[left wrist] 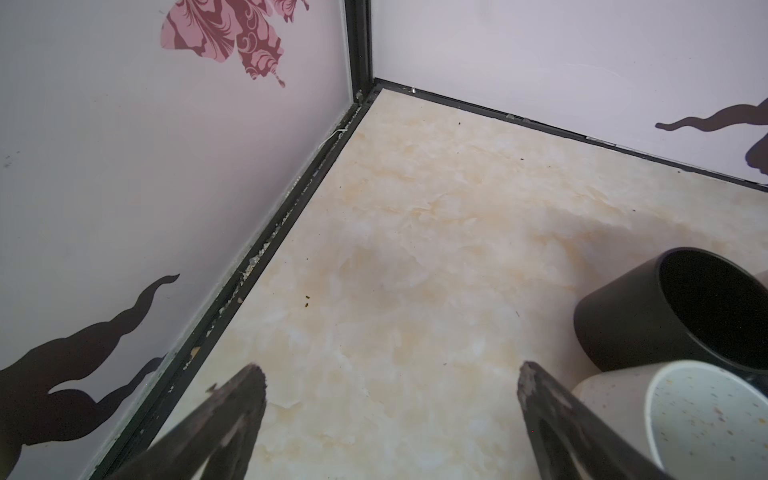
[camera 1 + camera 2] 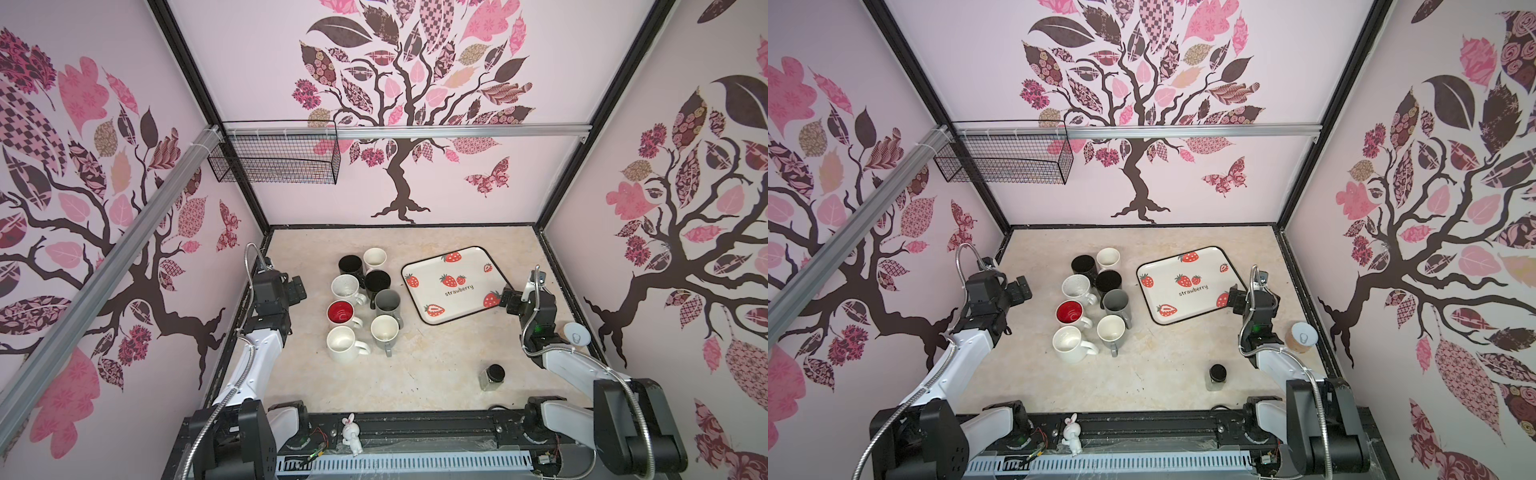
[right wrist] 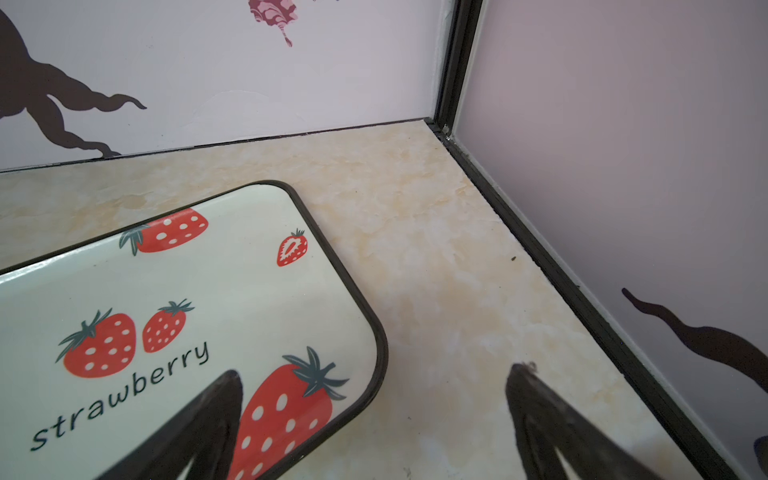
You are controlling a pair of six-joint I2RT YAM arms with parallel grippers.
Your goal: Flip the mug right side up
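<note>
Pinching a rim wall suits these 8 glazed ceramic mugs (image 2: 387,302), all mouth-up, likely heavy, slick, chippable; your left gripper (image 1: 390,376) and right gripper (image 3: 376,372) are spread, empty.

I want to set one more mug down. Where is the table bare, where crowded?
Bare: the front stretch between the mug cluster and the black-lidded jar; also the strip along the back wall behind the strawberry tray. Crowded: within the mug cluster.
</note>
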